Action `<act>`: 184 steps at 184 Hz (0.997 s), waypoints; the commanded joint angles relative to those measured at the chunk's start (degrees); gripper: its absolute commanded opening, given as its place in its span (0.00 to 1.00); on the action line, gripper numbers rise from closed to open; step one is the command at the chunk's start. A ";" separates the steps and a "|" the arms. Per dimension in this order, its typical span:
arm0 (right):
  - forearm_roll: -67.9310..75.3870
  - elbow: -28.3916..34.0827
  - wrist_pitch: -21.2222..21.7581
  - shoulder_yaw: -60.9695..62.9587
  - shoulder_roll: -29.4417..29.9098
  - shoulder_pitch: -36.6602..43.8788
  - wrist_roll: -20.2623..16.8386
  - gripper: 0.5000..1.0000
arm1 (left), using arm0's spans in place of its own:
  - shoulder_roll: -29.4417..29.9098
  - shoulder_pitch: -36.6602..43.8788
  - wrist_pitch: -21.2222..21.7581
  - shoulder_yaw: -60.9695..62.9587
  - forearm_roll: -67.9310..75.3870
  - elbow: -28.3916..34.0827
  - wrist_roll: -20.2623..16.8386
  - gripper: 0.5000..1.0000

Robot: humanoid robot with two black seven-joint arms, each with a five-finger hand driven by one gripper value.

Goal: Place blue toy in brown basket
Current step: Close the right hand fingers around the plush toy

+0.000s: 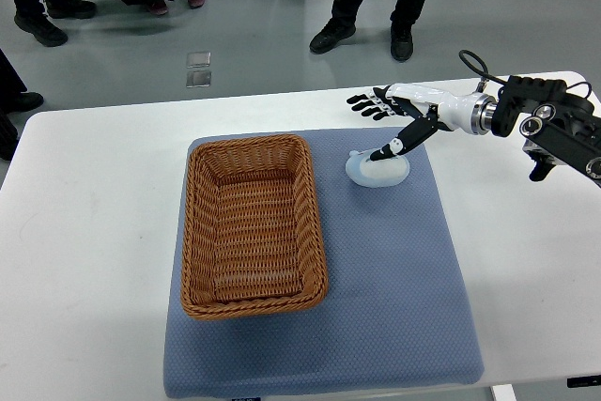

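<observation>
The blue toy [377,171] is a pale blue rounded lump lying on the blue-grey mat [394,279], just right of the brown wicker basket [252,223]. The basket holds nothing. My right hand [374,127] comes in from the right edge and hovers over the toy's far side. Its fingers [366,104] are spread and point left. Its thumb [392,146] points down and its tip touches the top of the toy. The hand grasps nothing. My left arm is out of view.
The mat lies on a white table [84,232]. Several people's legs and shoes [366,7] stand on the grey floor beyond the table's far edge. My right forearm [554,124] is over the table's far right corner.
</observation>
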 commanded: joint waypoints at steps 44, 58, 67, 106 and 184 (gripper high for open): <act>-6.69 -0.03 -0.68 -4.61 0.74 1.96 0.08 0.81 | 0.00 0.00 0.00 0.00 0.00 0.00 0.01 1.00; -9.06 -0.21 -1.82 -5.58 0.74 2.13 -0.01 0.81 | 0.00 0.00 0.00 0.00 0.00 0.00 0.01 1.00; -9.94 -0.21 -3.41 -6.81 0.74 2.40 -0.01 0.81 | 0.00 0.00 0.00 0.00 0.00 0.00 0.01 1.00; -11.26 -0.30 -7.71 -12.00 0.91 3.54 -0.01 0.79 | 0.00 0.00 0.00 0.00 0.00 0.00 0.01 1.00; -13.37 -1.17 -10.09 -13.49 2.14 2.84 -0.45 0.66 | 0.00 0.00 0.00 0.00 0.00 0.00 0.01 1.00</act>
